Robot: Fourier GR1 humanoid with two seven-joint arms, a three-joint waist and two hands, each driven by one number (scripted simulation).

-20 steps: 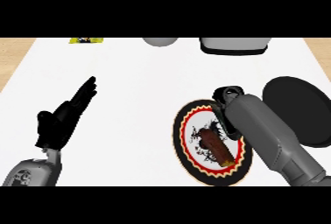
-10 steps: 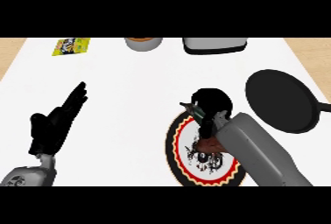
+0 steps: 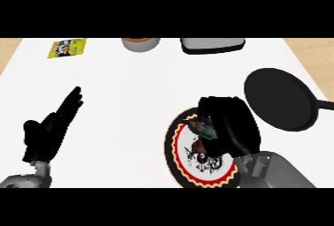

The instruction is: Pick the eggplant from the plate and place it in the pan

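**Eggplant gripped above the plate**

The right robot hand [image 3: 228,126] curls round the dark eggplant with green stem [image 3: 205,128], over the round red-rimmed patterned plate [image 3: 186,172] at lower centre. The round black pan [image 3: 280,99] lies just right. The left robot hand [image 3: 52,128] rests open, lower left, on the white surface [image 3: 130,88].

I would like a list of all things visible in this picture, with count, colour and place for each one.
Counter: one, white, fills the view.
Plate: one, red, black and cream pattern, lower centre-right.
Eggplant: one, dark with green end, above the plate, mostly hidden in the right hand.
Pan: one, black, right of the plate.
Packet: one, yellow-green, far left.
Cup: one, grey, far centre.
Container: one, grey and dark, far right of centre.
Left hand: black, open, resting at left.
Right hand: black, curled round the eggplant.
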